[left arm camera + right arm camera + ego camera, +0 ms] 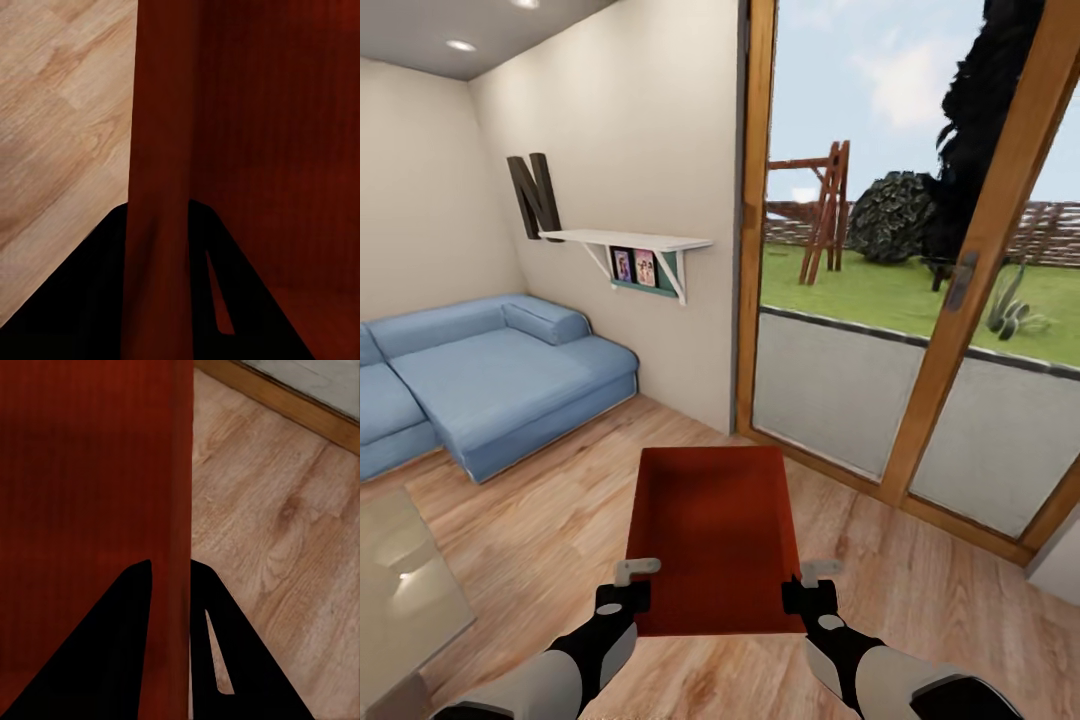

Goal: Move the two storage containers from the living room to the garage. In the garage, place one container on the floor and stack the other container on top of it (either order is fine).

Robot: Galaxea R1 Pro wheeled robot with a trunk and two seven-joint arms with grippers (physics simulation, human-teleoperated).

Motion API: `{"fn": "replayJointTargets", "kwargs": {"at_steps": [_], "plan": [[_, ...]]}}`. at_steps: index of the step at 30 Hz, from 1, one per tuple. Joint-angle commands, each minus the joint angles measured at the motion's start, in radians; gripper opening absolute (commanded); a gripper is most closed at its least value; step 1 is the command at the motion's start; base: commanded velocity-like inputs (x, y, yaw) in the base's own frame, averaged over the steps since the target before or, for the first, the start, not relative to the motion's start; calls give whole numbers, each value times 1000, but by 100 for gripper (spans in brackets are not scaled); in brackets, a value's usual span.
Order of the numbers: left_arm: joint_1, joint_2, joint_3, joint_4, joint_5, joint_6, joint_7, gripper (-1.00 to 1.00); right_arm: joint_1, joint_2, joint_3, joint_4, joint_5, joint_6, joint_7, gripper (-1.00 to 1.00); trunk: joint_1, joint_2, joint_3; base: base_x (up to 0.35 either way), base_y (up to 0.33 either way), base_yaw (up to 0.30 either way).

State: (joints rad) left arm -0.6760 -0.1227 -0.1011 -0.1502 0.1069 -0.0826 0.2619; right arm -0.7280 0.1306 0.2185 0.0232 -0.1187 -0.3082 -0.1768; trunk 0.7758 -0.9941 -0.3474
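Head view: one orange-red storage container (715, 535) is carried in front of the trunk, above the light wood plank floor (540, 520) of the living room, open top up, long axis running away from the robot. The left gripper (628, 585) sits at the container's near left corner and the right gripper (812, 588) at its near right corner, so the bin hangs between the two arms. Left wrist view: the left side wall (161, 172) of the container runs straight down between the two dark fingers (82, 300), one finger outside the wall over the planks, the other inside the bin against the red interior; jaws pinched on that thin wall. Right wrist view: same arrangement, mirrored. The right side wall (176, 510) passes between the fingers (105, 652), one inside the bin, one outside above the floor; jaws about the wall with a strip of red visible by the inner finger and a thin sliver of floor by the outer one. Whether the container's base touches the floor cannot be told from the head view; in both wrist views the planks lie beyond the wall and look well below it. Surroundings: blue sofa (490, 380) ahead-left against the wall, white wall shelf (630, 245) with a large dark letter N (532, 195) above it, wood-framed glass doors (920, 300) ahead-right showing grass and a fence, and a glass-topped table edge (400, 590) at the near left.
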Motion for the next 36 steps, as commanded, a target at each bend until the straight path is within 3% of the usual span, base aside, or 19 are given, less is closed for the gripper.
{"fn": "replayJointTargets", "kwargs": {"at_steps": [1, 15, 28, 29, 32, 33, 36], "plan": [[-2, 0, 44, -2, 23, 0, 3, -100, -1, -5, -11, 3, -21, -8, -4, -100, 0, -1, -1, 0, 0, 280], [-2, 0, 44, -2, 25, 0, 3, -100, -1, -5, -11, 3, -21, -8, -4, -100, 0, -1, -1, 0, 0, 272], [-2, 0, 46, -2, 25, 0, 3, -100, -1, -5, -11, 3, -21, -9, -4, -100, 0, -1, -1, 0, 0, 29], [-2, 2, 0, -2, 13, -1, 2, -100, 5, -5, 4, 1, -18, -13, -4, -100, 0, -1, -1, 0, 0, 0], [-2, 3, -57, 1, 44, -3, 2, -100, 15, 2, 5, 1, -26, -32, -4, -100, 0, -1, -1, 0, 0, 0], [-2, 4, -65, 2, 32, -4, 3, -100, 14, 5, 14, 2, -40, -31, -4, -100, 0, -1, -1, 0, 0, 0], [-2, 13, -42, 3, 19, -5, -1, -100, 16, 2, 73, 1, -102, -33, -4, -100, 0, -1, -1, 0, 0, 0]]}}
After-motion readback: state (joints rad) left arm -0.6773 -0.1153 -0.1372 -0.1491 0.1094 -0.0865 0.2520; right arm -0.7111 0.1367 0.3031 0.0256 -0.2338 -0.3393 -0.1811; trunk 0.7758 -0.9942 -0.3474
